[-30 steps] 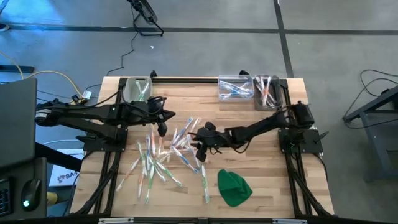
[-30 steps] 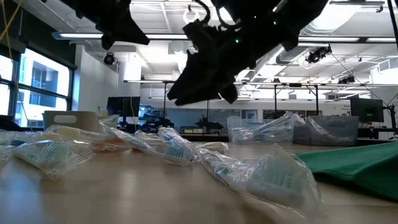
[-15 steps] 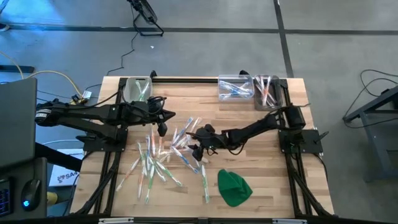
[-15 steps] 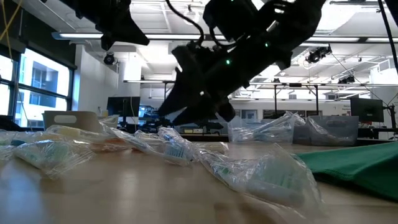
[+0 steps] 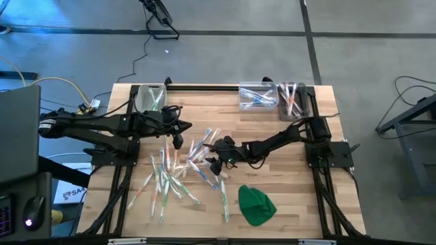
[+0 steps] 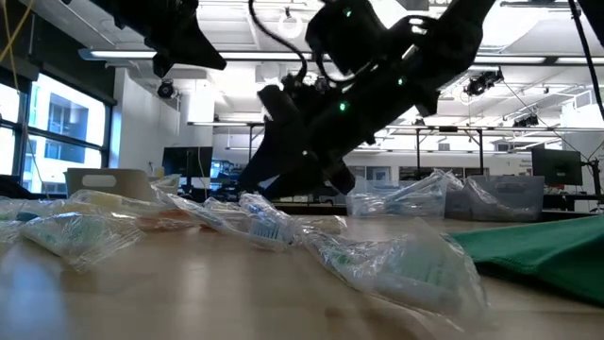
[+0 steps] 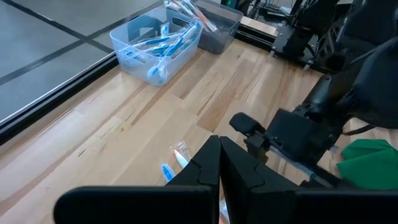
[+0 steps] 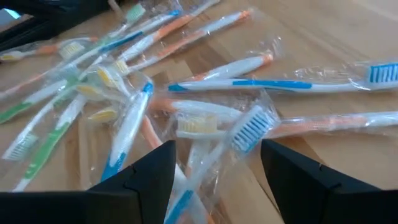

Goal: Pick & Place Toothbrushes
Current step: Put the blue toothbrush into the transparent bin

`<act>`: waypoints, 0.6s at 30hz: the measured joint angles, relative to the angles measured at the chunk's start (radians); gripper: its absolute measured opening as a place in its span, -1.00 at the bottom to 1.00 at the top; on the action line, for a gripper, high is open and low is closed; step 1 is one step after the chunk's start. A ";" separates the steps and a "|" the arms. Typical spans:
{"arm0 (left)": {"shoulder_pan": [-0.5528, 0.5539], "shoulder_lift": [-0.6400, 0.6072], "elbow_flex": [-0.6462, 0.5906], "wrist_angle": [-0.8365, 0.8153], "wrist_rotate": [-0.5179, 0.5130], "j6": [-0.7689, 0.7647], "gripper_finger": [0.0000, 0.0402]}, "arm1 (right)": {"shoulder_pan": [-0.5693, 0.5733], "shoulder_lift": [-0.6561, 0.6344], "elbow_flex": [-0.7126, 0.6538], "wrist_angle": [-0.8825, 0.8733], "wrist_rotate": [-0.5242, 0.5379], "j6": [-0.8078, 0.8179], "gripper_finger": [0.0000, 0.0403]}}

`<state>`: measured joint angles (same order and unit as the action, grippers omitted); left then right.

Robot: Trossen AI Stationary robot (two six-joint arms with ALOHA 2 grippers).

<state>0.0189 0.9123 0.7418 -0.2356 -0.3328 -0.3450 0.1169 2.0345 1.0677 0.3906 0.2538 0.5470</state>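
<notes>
Dozens of wrapped toothbrushes point(image 5: 178, 170) (too tangled to count) lay mid-table, pointing every way. The right gripper point(image 5: 214, 162) hung spread, empty, above them; the left gripper point(image 5: 178, 141) hovered clenched, empty.

Toothbrushes point(image 5: 178, 171) scattered mid-table, right gripper point(image 5: 212, 162) over them, left gripper point(image 5: 178, 141) beside pile

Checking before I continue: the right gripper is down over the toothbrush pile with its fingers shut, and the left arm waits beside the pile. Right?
Not quite. The right gripper is over the toothbrush pile, but its fingers stand open, apart and empty in the right wrist view. The left gripper does wait, shut, beside the pile.
</notes>
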 joint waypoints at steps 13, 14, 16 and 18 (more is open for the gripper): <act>0.000 0.000 0.000 0.000 0.000 -0.009 -1.00 | -0.001 0.048 0.001 0.042 -0.001 -0.025 0.10; 0.000 0.000 0.000 0.000 -0.001 -0.009 -1.00 | -0.001 0.049 0.001 0.046 -0.001 -0.025 0.08; 0.000 0.000 0.000 0.000 -0.001 -0.009 -1.00 | -0.002 0.053 0.001 0.038 -0.001 -0.024 0.00; 0.000 0.000 0.000 0.000 -0.001 -0.011 -1.00 | -0.002 0.054 0.001 0.038 -0.001 -0.024 -0.11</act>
<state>0.0192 0.9127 0.7414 -0.2356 -0.3336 -0.3557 0.1146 2.0880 1.0687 0.4286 0.2527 0.5228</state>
